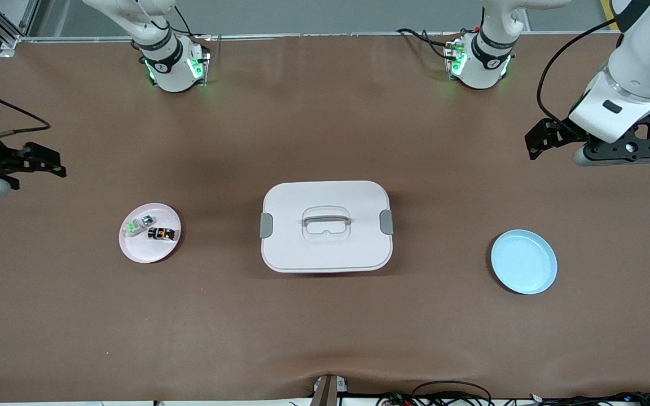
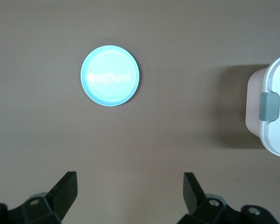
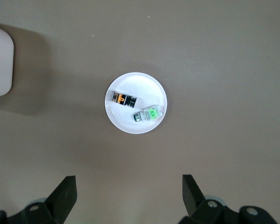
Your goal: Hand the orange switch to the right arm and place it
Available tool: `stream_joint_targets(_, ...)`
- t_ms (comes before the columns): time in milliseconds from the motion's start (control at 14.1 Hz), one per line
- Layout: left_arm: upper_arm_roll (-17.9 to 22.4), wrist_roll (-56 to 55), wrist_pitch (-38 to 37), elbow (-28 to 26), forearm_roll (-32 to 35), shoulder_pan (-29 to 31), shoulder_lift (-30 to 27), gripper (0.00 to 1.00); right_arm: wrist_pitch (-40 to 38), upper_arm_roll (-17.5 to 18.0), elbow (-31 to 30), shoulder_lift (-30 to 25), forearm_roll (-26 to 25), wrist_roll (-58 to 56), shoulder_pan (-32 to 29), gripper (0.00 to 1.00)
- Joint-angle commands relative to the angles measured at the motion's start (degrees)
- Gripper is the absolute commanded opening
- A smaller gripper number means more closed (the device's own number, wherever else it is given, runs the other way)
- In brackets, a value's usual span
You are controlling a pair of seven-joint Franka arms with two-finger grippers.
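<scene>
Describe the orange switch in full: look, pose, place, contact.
The orange switch is a tiny black blocky part with an orange face, looking like plastic. It lies flat on the pink plate toward the right arm's end of the table, beside a green-and-clear part, seemingly just apart from it. No gripper touches it.

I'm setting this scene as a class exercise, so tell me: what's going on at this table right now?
Nothing is being handled yet. The tiny black switch with an orange face lies on a small pink round plate, beside a green-and-clear part. The right arm's tool hangs open over bare table near that plate. The left arm's tool hangs open near the empty light blue round plate. A white lidded box with grey latches sits between the plates.
</scene>
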Motion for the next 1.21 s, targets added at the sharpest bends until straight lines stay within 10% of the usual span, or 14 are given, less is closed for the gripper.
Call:
stream_joint_targets(0, 0.3, 0.3, 0.6, -0.2, -1.0, 0.2, -0.3, 1.0, -1.8, 0.8, 2.7, 0.7, -1.0, 4.7, -0.5, 1.0)
stream_joint_targets(498, 0.4, 0.3, 0.6, -1.1, -1.2, 0.5, -0.5, 1.0, -1.1, 1.5, 2.9, 0.4, -3.0, 21.4, 0.4, 1.0)
stream_joint_targets(1139, 0.5, 1.2, 0.1, -1.2, -2.5, 1.4, -1.0, 1.0, -2.0, -1.9, 2.1, -2.1, -2.6, 12.8, 3.3, 1.0)
